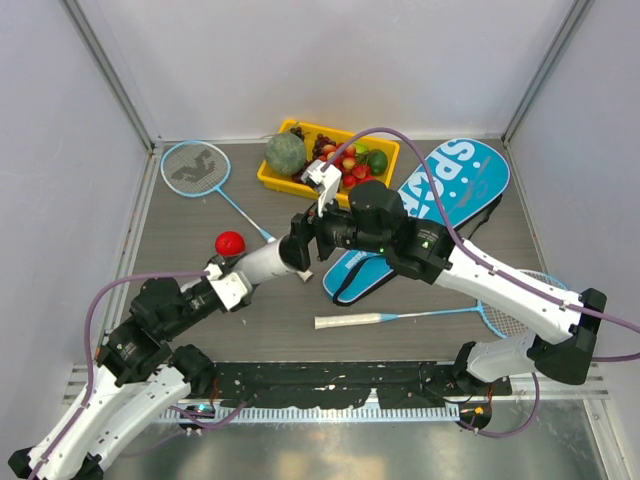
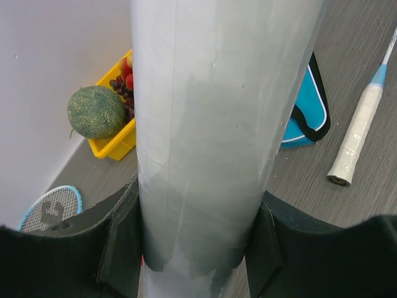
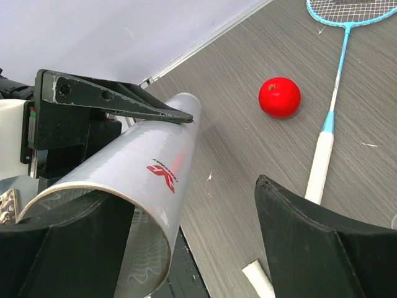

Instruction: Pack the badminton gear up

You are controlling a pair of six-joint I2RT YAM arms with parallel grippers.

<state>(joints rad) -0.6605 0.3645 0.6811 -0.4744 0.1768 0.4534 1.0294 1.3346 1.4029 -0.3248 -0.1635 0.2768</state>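
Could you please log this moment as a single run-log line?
left fingers: shut on white tube | right fingers: open at tube's open end | far racket, near racket, blue SPORT bag: on table

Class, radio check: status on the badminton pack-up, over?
Left gripper shut on white tube. Right gripper open at the tube's mouth. Red tomato beside a racket, apart from the tube.

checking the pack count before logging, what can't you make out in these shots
- shuttlecocks: none plainly seen; inside the white tube, right wrist view, only a faint pattern shows.
- blue SPORT bag: top view, the right arm covers its middle, so open or zipped is unclear.
- near racket: top view, head mostly under the right arm.
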